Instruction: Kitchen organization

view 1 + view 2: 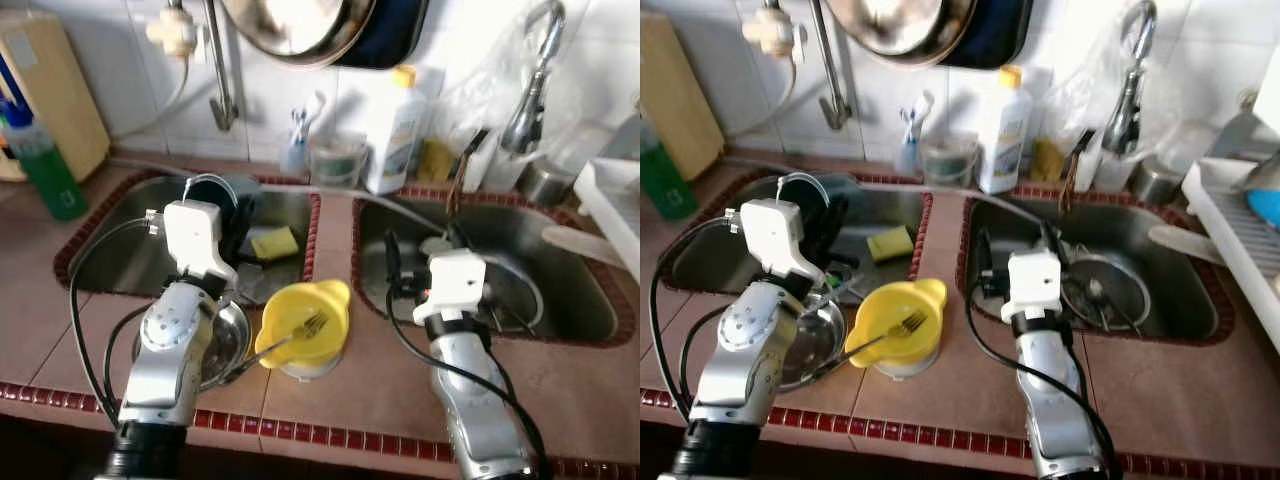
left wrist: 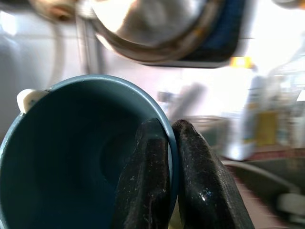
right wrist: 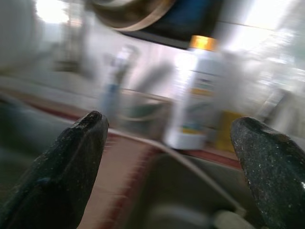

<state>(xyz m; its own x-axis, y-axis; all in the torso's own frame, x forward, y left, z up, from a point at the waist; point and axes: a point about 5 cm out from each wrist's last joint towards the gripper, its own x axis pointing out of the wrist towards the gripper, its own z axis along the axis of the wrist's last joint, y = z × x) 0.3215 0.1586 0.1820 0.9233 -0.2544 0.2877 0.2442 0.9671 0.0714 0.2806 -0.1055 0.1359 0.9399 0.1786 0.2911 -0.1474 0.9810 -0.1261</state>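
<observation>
My left gripper (image 2: 170, 128) is shut on the rim of a dark blue cup (image 2: 71, 157), one finger inside and one outside. In the eye views the blue cup (image 1: 240, 198) hangs over the left sink (image 1: 130, 255), just ahead of my left wrist. My right gripper (image 3: 169, 131) is open with nothing between its fingers, and it hovers over the near left corner of the right sink (image 1: 575, 300). On the counter between the sinks stands a yellow bowl (image 1: 322, 305) with a fork (image 1: 300, 332) in it. A steel bowl (image 1: 228, 345) sits beside it.
A yellow sponge (image 1: 273, 242) lies in the left sink. A white bottle (image 1: 393, 130), a small tub (image 1: 335, 160) and a faucet (image 1: 530, 95) line the back wall, and a pan (image 1: 300, 25) hangs above. Far left stand a green bottle (image 1: 45, 165) and a cream-coloured box (image 1: 55, 90); a dish rack (image 1: 612, 205) is at right.
</observation>
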